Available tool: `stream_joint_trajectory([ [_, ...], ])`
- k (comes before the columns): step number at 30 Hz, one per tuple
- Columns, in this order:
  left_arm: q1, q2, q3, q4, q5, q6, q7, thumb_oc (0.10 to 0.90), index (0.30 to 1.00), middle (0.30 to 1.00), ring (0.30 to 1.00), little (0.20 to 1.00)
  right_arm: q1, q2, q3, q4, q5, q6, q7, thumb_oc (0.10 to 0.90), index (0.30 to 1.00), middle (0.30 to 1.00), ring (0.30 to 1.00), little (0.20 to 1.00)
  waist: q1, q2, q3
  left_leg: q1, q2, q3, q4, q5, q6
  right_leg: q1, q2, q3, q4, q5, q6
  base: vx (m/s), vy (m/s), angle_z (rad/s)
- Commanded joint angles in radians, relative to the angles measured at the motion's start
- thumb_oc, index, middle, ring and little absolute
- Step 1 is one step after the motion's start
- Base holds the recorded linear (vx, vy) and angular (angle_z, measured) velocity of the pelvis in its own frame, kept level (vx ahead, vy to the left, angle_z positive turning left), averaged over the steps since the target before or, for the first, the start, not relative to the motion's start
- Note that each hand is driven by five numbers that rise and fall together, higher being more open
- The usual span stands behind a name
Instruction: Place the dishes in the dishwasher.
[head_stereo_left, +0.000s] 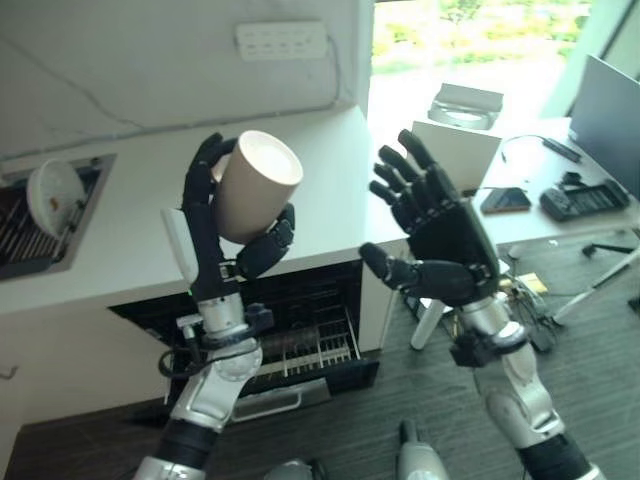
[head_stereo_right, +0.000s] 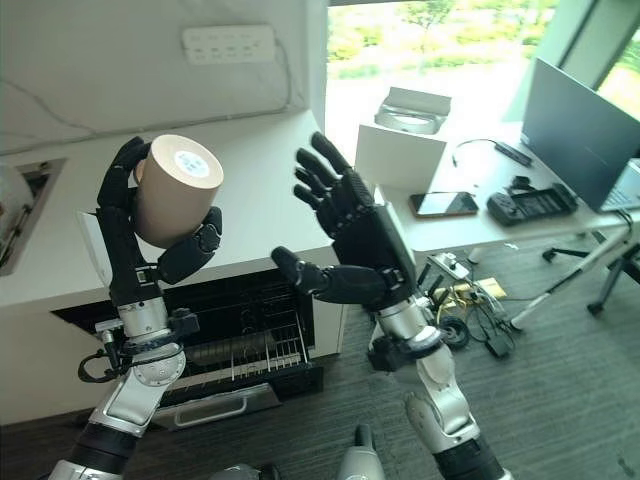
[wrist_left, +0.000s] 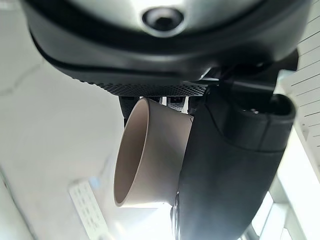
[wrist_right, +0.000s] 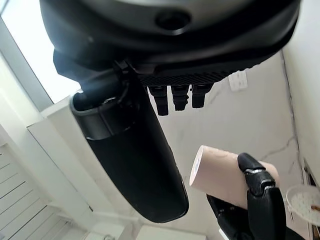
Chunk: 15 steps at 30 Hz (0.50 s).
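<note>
White plate (head_stereo_left: 52, 197) in sink (head_stereo_left: 20, 235) at far left, left hand (head_stereo_left: 215, 235) raised w/ fingers and thumb curled round tan cup (head_stereo_left: 255, 185) above open dishwasher (head_stereo_left: 290, 340) rack, right hand (head_stereo_left: 435, 235) beside it, fingers spread apart, holding nothing, desk (head_stereo_left: 545, 205) w/ phone (head_stereo_left: 506, 199) at right.

cup (head_stereo_left: 256, 185): upper left of centre, in the left hand (head_stereo_left: 215, 235)
right hand (head_stereo_left: 435, 235): right of the cup, apart from it
dishwasher rack (head_stereo_left: 300, 345): lower centre, under the counter (head_stereo_left: 120, 230)
sink (head_stereo_left: 45, 210): far left, plate (head_stereo_left: 52, 197) inside
</note>
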<state>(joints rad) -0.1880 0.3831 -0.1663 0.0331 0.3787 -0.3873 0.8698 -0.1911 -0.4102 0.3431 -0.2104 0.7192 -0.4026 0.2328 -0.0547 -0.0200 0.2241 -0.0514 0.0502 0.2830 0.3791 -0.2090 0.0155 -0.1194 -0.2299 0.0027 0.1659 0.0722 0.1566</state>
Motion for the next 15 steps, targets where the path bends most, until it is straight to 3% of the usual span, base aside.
stream_joint_trajectory([
  [1, -0.145, 0.043, 0.001, -0.015, 0.055, 0.001, 0.097, 0.4, 0.3, 0.3, 0.3, 0.3, -0.074, 0.006, -0.041, -0.047, 0.093, -0.031, -0.016, 0.8, 0.9, 0.9, 0.9, 0.9, 0.013, 0.003, -0.062, 0.087, -0.027, -0.148, -0.079, -0.114, -0.015, -0.004, -0.014, -0.084, 0.134, -0.202, 0.042, 0.01, -0.054, 0.35],
  [15, -0.134, 0.017, -0.04, 0.044, 0.167, -0.059, 0.15, 0.4, 0.3, 0.3, 0.3, 0.3, -0.303, 0.129, 0.07, 0.027, 0.102, 0.073, -0.187, 0.8, 0.9, 0.9, 0.9, 0.9, 0.15, 0.001, -0.069, 0.048, 0.011, -0.218, -0.079, -0.075, -0.05, 0.073, -0.031, -0.202, 0.134, -0.251, 0.016, 0.03, -0.061, 0.38],
])
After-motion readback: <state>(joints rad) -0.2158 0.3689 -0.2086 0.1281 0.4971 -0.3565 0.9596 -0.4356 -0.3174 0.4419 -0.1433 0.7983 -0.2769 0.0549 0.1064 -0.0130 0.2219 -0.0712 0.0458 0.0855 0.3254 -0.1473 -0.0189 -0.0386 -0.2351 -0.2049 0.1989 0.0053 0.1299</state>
